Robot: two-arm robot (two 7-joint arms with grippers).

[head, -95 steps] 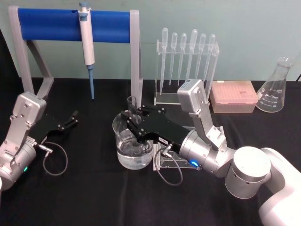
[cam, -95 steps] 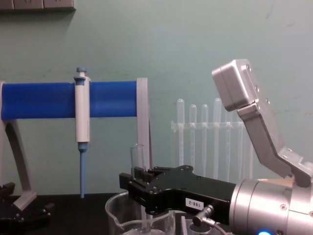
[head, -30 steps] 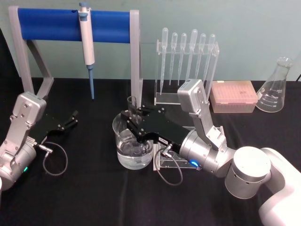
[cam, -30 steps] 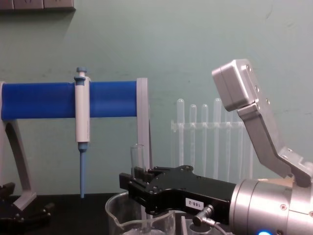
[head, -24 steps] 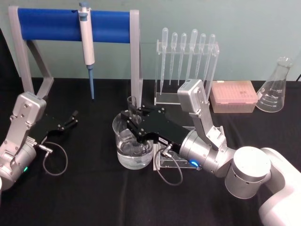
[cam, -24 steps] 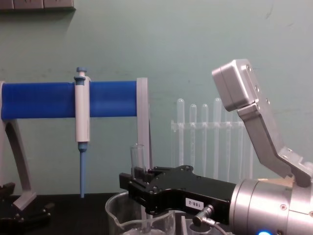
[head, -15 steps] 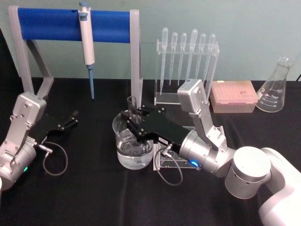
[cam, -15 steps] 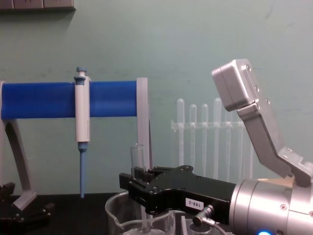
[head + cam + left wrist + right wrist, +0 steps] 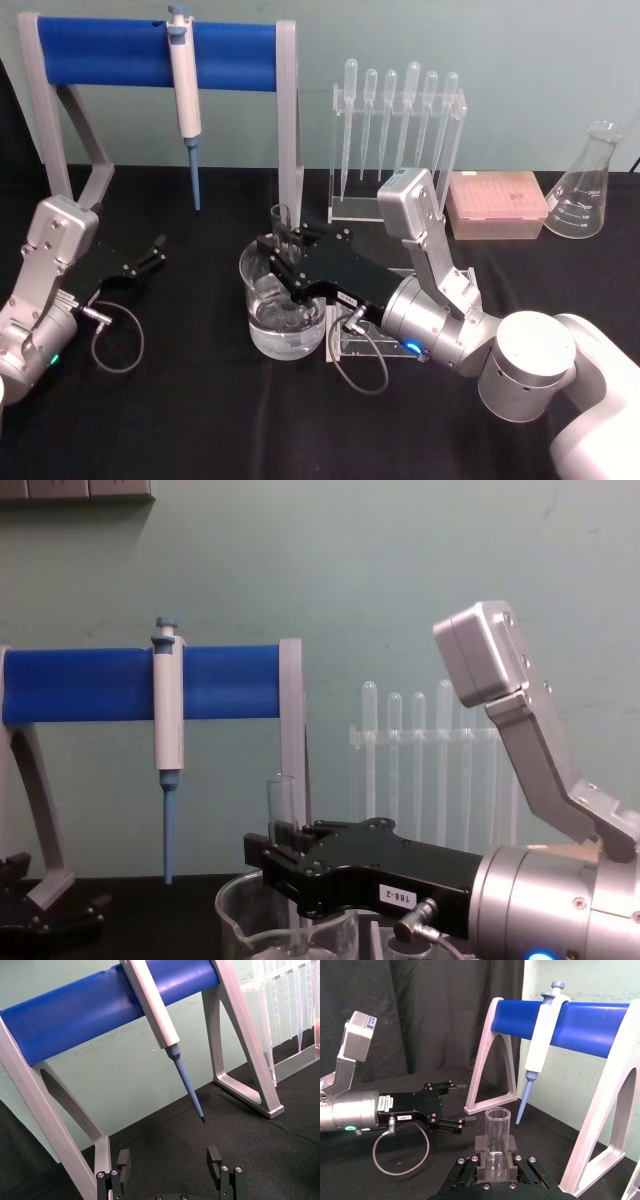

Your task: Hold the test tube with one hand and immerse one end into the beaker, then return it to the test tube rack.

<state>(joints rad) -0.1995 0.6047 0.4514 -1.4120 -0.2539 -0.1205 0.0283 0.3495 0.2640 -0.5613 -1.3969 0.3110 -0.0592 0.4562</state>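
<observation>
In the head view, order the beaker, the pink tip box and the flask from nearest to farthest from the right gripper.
1. The beaker, directly under the right gripper.
2. The pink tip box, behind it, to the right.
3. The flask, at the far right.

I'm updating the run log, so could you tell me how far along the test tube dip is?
Done: the right gripper is shut on the test tube, held upright. In hand: the dip, with the tube's lower end down inside the beaker. Left: lifting it out and returning it to the rack. The left gripper rests open on the table.
</observation>
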